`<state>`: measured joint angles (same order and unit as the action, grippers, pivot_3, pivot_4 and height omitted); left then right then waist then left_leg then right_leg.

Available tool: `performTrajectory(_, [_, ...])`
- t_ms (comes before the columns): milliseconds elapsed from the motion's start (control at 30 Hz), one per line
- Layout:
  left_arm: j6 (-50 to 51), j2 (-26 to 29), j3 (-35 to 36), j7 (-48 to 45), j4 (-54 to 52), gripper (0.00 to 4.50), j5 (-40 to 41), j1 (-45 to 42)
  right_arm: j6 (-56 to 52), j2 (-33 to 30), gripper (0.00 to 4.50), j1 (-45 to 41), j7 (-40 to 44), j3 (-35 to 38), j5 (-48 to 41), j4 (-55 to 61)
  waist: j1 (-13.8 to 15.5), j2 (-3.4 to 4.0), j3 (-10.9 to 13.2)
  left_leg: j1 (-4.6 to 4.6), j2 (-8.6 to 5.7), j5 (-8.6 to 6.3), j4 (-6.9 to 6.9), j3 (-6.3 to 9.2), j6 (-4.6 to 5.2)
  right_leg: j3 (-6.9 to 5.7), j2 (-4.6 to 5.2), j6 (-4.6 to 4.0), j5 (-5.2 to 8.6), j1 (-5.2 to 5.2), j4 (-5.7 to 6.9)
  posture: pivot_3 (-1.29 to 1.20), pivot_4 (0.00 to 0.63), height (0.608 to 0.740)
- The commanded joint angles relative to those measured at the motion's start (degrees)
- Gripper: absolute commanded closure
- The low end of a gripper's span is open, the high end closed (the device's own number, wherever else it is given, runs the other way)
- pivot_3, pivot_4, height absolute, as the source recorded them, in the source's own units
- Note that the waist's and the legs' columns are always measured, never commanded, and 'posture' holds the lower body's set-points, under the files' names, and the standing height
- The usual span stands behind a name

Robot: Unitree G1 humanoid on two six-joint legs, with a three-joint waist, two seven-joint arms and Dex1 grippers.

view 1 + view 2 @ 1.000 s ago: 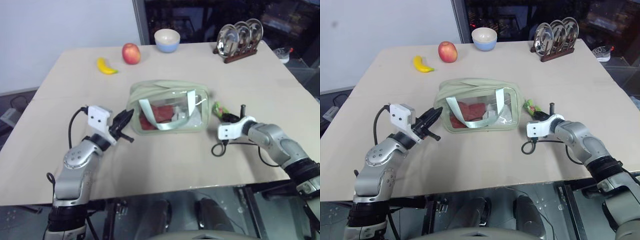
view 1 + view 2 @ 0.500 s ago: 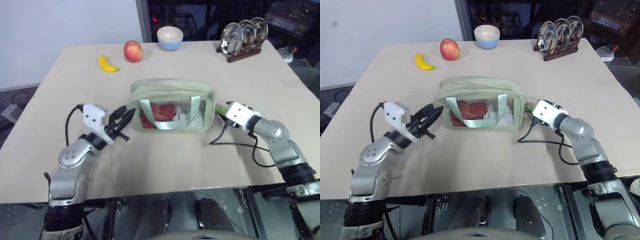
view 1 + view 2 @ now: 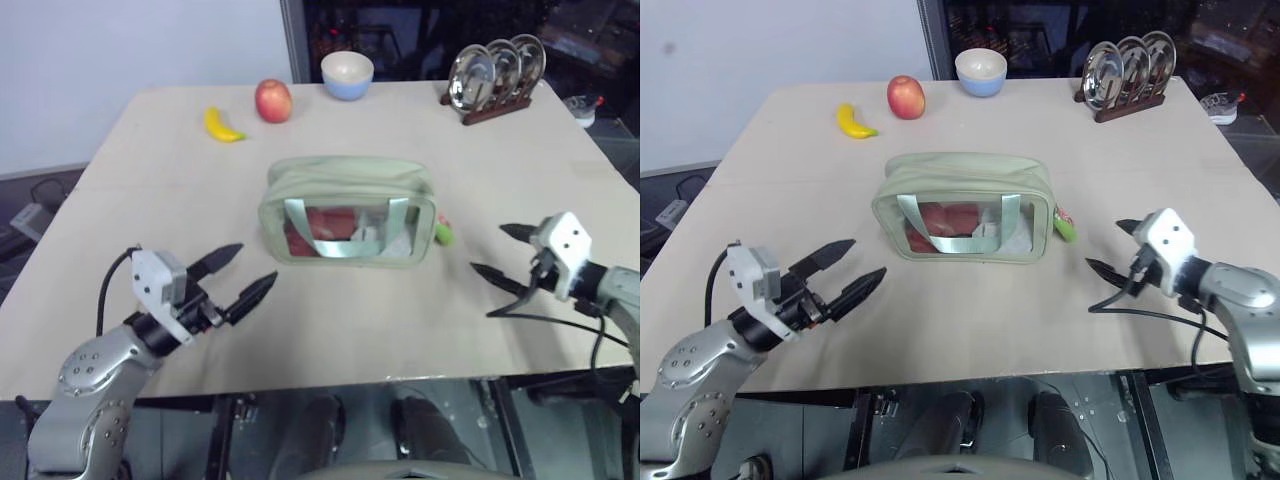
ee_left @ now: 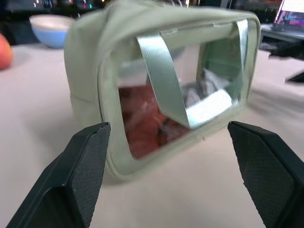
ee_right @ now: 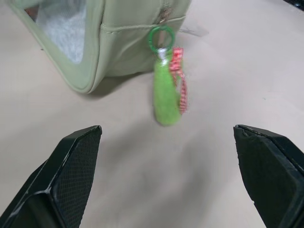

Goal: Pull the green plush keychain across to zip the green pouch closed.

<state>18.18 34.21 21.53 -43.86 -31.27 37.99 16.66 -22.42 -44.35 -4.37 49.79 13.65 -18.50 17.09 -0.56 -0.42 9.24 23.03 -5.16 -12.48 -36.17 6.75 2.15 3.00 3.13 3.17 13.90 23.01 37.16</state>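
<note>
Both arms have pulled back from the pouch (image 3: 347, 211) since a second ago, when the left gripper (image 3: 241, 272) sat closed at its left end and the right gripper (image 3: 500, 253) closed at the keychain (image 5: 166, 90); the pouch now stands upright mid-table (image 3: 150, 190), top looking zipped. Both grippers are spread wide, holding and touching nothing, left one low at the near left pointing toward the pouch, right one near the right edge pointing at it. Keychain hangs from its ring at the pouch's right end, resting on the table.
</note>
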Motion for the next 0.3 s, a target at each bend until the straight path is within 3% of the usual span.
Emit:
performTrajectory(33, [-0.9,0.9,2.4,-1.3,-3.6,0.38,0.3,3.6,0.0,-3.0,0.00,1.6,1.4,4.3,-1.5,2.4,0.1,0.00,0.0,0.02,0.01,0.00,0.00,0.01,0.00,-0.02,0.00,-0.01,0.01,0.00,-0.05,0.00,0.150,0.740])
performTrajectory(300, [-2.0,1.0,0.7,-2.4,-3.7,0.38,-1.7,6.4,2.1,-5.4,0.00,-1.0,2.2,3.8,-1.1,-1.5,0.3,-0.02,0.0,0.03,0.15,-0.01,-0.02,-0.03,-0.01,-0.33,0.11,-0.03,0.02,-0.08,-0.26,0.00,0.150,0.740])
